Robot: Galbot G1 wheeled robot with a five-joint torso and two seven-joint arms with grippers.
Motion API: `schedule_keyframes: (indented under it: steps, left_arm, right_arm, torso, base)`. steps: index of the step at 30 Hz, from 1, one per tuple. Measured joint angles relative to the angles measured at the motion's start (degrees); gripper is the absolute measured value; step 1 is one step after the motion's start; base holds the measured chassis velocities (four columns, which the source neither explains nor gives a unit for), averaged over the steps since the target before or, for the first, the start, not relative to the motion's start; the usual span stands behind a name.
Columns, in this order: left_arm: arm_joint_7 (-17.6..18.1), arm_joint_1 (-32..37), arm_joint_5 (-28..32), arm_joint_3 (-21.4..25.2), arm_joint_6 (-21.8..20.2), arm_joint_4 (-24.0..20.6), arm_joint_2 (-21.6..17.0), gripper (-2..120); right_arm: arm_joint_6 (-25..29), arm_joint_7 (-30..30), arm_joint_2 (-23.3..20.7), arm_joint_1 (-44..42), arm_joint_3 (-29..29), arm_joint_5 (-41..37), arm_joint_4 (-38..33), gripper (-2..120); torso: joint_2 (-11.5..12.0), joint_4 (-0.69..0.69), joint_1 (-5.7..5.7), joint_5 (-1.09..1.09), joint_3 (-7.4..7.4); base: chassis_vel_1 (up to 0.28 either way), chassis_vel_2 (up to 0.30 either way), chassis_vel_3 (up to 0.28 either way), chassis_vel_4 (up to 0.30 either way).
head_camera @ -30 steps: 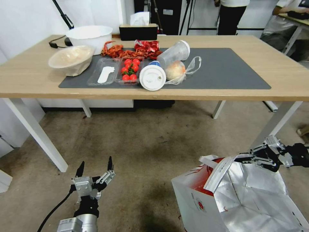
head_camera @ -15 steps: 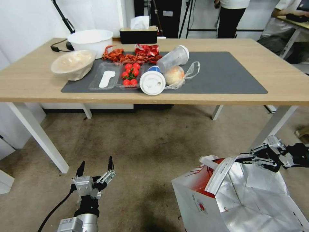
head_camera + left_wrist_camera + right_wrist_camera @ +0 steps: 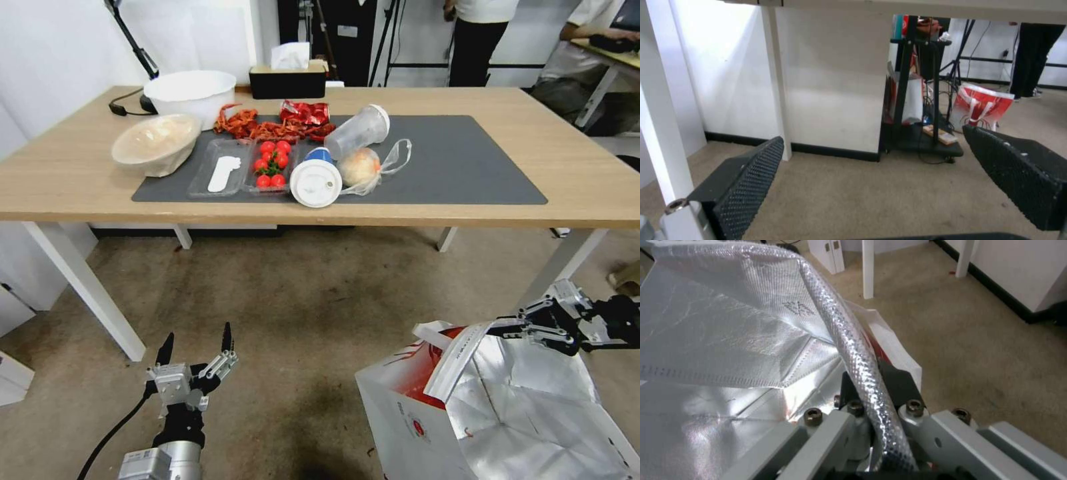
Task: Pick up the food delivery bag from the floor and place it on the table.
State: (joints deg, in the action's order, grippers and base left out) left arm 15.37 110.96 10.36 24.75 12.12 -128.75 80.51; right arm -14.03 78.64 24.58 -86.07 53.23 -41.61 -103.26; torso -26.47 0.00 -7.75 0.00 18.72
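While my right end effector (image 3: 513, 328) clamps the boxy white-and-red foil-lined paper bag's (image 3: 480, 413) rim, my left end effector (image 3: 197, 350) hangs apart. Lifting toward the light-wood worktop (image 3: 587, 167) at twelve o'clock seems next.

Boxy white-and-red paper delivery bag (image 3: 407, 417) with crinkled silver foil lining; brownish-grey dark-stained carpet floor (image 3: 307, 293); light-wood counter (image 3: 67, 180), dark grey mat (image 3: 467, 160).
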Motion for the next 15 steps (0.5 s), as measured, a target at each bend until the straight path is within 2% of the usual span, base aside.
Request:
schedule_keyframes:
  steps: [15]
  left_arm:
    - [0.34, 0.15, 0.2, -0.01, -0.07, -0.26, -0.07, 100]
  right_arm:
    - [-0.15, -0.18, -0.06, 0.12, -0.36, -0.24, -0.2, 0]
  torso:
    - [-3.51, 0.0, -1.34, 0.0, 2.18]
  base:
    - [0.0, 0.0, 0.0, 0.0]
